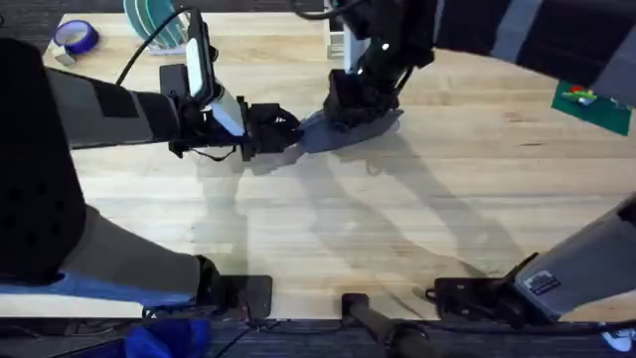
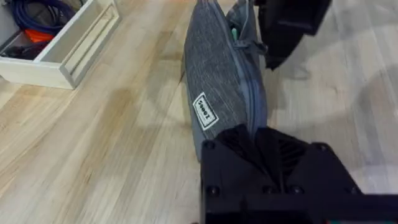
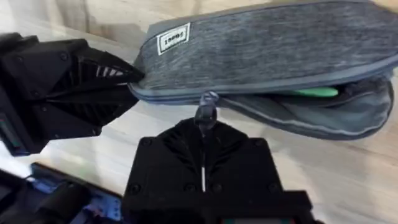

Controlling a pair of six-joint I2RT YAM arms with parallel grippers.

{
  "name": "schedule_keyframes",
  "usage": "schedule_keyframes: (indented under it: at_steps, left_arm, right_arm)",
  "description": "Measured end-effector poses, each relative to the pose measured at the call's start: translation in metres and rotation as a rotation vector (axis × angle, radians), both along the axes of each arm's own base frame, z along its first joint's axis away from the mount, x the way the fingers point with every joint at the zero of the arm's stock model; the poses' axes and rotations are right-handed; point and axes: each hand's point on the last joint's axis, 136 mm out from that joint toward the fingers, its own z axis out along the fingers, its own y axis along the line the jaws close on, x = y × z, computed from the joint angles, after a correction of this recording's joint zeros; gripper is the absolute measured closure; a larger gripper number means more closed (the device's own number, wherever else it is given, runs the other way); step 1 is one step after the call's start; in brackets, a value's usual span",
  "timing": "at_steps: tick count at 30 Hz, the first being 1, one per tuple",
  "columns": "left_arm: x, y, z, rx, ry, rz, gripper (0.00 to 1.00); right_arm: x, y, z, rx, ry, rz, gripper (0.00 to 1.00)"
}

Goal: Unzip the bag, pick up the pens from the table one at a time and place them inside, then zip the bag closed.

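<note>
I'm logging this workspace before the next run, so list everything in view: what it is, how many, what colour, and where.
bag: one, grey-blue, on the table's far middle, zipper partly open, held between both grippers.
pen: one visible, bright green, inside the bag's open end.
table: one, pale wood planks, under everything.
white tray box: one, white, on the table beside the bag, cables inside.
tape roll: one, purple, far left corner of the table.
green object: one, far right edge; too small to identify.
left gripper: one, black, shut on the bag's end.
right gripper: one, black, shut on the zipper pull tab.
</note>
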Motion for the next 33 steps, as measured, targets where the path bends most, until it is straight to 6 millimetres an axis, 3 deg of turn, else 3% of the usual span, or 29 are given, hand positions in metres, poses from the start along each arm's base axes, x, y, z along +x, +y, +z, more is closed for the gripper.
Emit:
schedule_keyframes:
  at_steps: [17, 33]
  left_arm:
    - [0.0, 0.0, 0.0, 0.0, 0.0, 0.0, 0.959]
    - [0.0, 0.0, 0.0, 0.0, 0.0, 0.0, 0.96]
  right_arm:
    - [0.011, -0.01, 0.014, 0.225, 0.104, 0.001, 0.968]
    - [0.018, -0.034, 0.015, 0.242, 0.133, -0.049, 0.97]
